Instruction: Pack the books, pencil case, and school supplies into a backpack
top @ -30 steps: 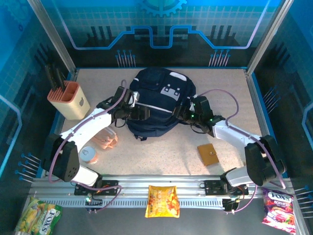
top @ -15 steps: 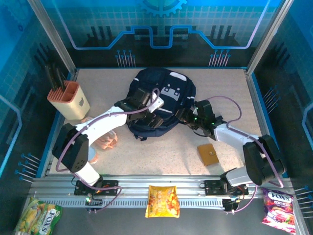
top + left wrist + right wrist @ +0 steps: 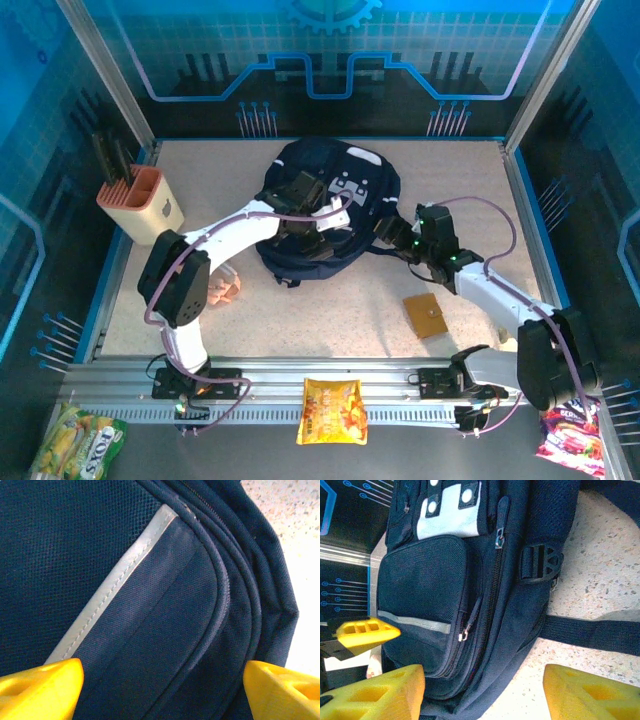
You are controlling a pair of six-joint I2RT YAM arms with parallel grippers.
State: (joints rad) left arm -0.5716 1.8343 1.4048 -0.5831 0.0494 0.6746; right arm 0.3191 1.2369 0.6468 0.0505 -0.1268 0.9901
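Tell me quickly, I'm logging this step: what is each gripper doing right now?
Left gripper: jaws open, holding nothing, over the backpack.
Right gripper: jaws open, holding nothing.

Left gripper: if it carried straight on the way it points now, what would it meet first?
The backpack. The left gripper points squarely at its navy front pocket, near the grey trim strip, with open jaws and nothing between. The gap looks small, but depth is unclear.
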